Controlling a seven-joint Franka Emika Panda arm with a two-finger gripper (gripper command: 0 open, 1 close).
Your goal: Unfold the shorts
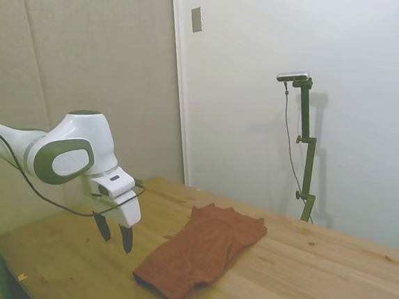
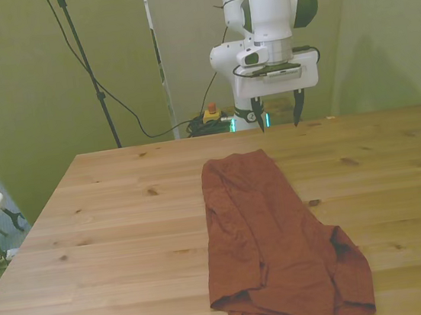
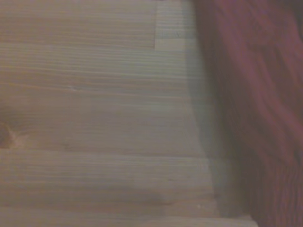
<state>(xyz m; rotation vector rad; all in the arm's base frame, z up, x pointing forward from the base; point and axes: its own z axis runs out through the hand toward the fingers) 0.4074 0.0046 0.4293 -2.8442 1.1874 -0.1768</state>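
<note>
The rust-red shorts (image 1: 205, 249) lie folded lengthwise in a long strip on the wooden table (image 1: 313, 285). In the front view the shorts (image 2: 270, 235) run from near the far edge toward the near edge. My gripper (image 2: 275, 111) hangs open above the table's far edge, beyond the far end of the shorts, holding nothing. From the side, the gripper (image 1: 114, 235) sits left of the garment, a little above the wood. A blurred edge of the shorts (image 3: 255, 104) shows in the wrist view beside bare planks.
A small orange scrap (image 1: 22, 277) lies near the table's corner in the side view. A red-buttoned box (image 2: 210, 114) and cables sit on the floor behind the table. Bare wood (image 2: 128, 237) spreads on the front view's left.
</note>
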